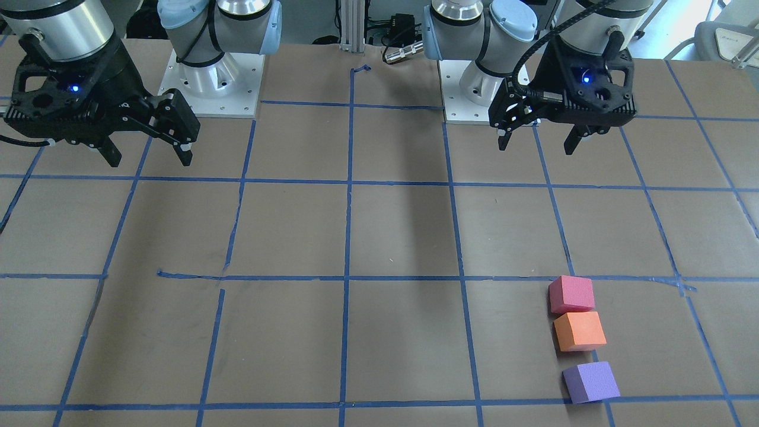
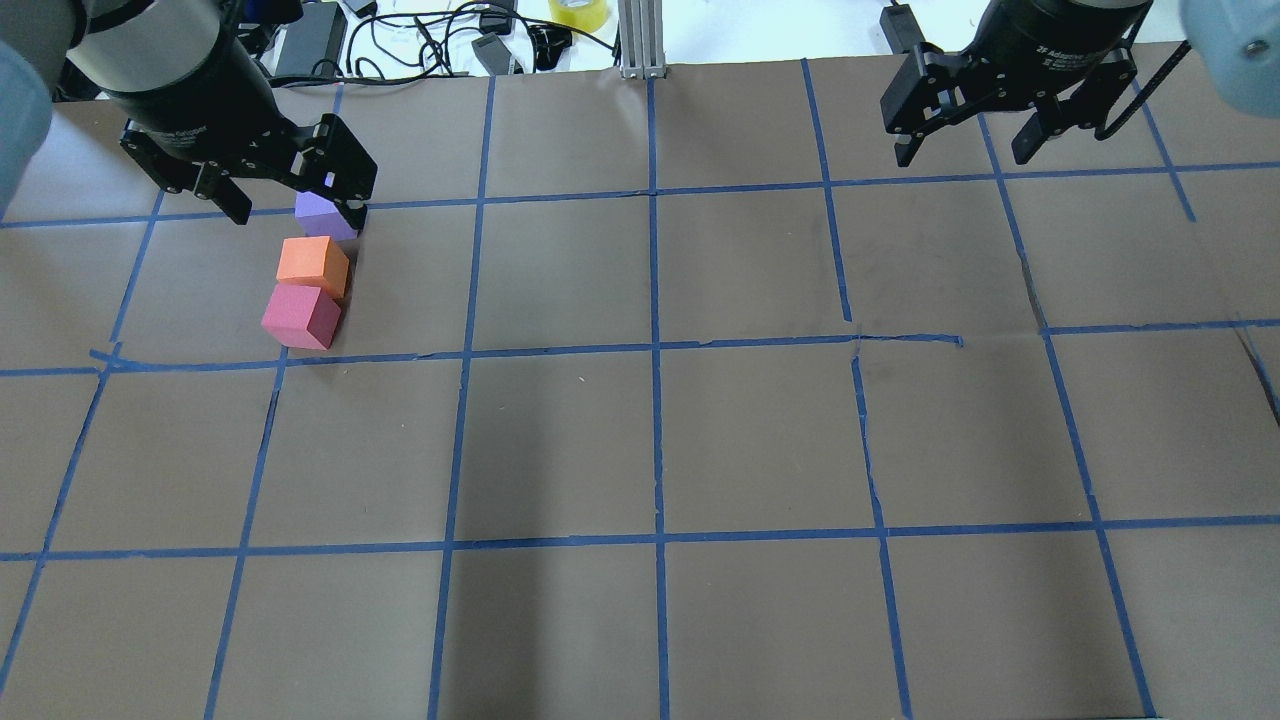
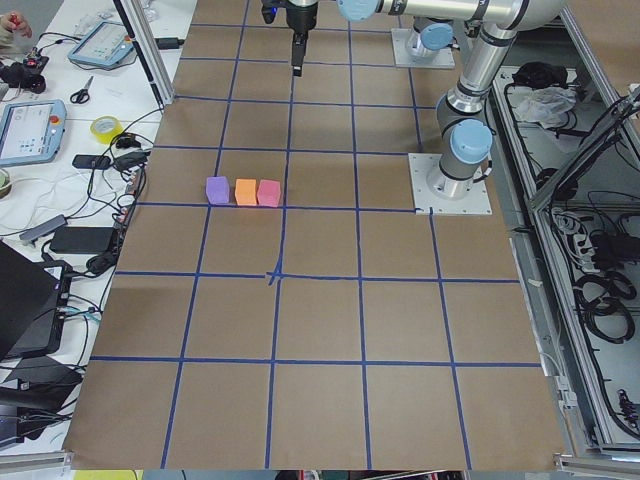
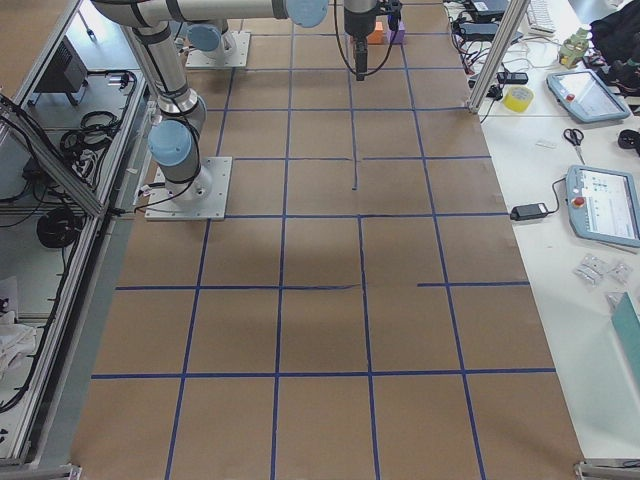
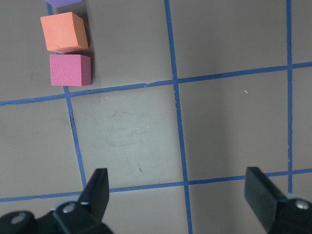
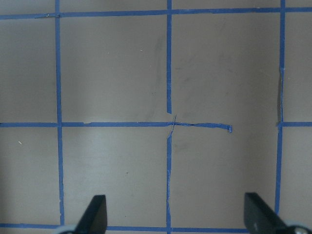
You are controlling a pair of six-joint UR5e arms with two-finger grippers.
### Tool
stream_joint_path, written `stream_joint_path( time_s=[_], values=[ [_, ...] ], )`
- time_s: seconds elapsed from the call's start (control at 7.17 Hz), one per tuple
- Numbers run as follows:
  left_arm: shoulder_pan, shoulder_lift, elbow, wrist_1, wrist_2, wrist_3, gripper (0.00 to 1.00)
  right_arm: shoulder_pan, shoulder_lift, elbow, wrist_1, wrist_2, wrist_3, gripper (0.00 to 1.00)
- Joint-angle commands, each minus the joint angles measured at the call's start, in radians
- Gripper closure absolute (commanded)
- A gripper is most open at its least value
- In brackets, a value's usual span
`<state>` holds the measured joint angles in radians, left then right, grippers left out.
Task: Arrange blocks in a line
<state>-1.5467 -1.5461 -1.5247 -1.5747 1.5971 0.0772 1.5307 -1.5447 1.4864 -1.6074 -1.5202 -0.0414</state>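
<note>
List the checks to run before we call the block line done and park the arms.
1. Three blocks in one row: ok. The pinkish-red block, orange block and purple block follow one another.
2. Even spacing: not ok. The purple block sits a small gap apart; the other two nearly touch.
3. Left gripper open and empty: ok.
4. Right gripper open and empty: ok.
5. Both grippers clear of the blocks: ok.

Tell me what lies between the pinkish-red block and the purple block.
The orange block lies between the pinkish-red block and the purple block, all in one row; the front-facing and left side views show it best.
</note>
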Motion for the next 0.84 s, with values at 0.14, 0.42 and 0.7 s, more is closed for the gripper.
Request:
stream_joint_path(
  time_s=[0.14, 0.42, 0.7],
  values=[
    [0.005, 0.009, 0.000, -0.001, -0.003, -0.082, 0.00, 0.000, 0.000, 0.000, 0.000, 0.000, 0.000, 0.00],
    [0.002, 0.012, 0.000, 0.001, -0.002, -0.100, 0.00, -0.001, 0.000, 0.000, 0.001, 0.005, 0.000, 0.00],
    [0.003, 0.014, -0.002, 0.001, 0.000, -0.102, 0.00, -0.001, 0.002, 0.002, 0.001, 0.003, 0.000, 0.00]
  ],
)
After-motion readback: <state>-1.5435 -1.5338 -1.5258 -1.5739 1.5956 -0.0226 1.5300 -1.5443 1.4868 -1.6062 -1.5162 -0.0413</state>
